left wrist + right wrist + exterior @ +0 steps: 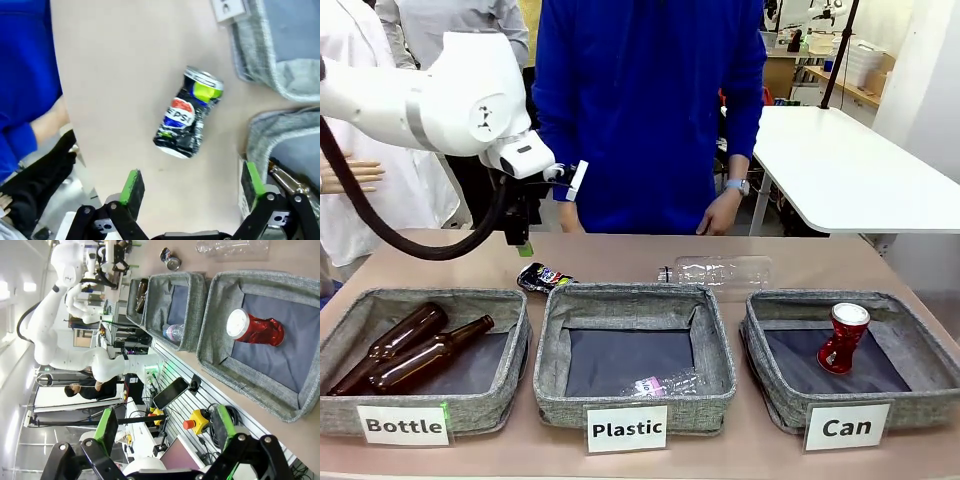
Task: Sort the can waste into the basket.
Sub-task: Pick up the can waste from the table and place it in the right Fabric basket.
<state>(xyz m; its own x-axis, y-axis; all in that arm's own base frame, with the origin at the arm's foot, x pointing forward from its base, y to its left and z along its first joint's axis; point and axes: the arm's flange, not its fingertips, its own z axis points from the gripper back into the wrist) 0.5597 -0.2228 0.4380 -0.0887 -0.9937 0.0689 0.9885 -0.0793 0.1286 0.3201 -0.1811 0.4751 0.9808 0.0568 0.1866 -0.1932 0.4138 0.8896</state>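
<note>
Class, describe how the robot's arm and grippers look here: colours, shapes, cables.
The left arm is white and rounded, with a thick black cable looping beneath it. The left gripper and right gripper are black and two-fingered, with green pads.

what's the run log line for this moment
left gripper: open, over black can on table | right gripper: open, empty | red can: in Can basket | black can: not yet sorted
</note>
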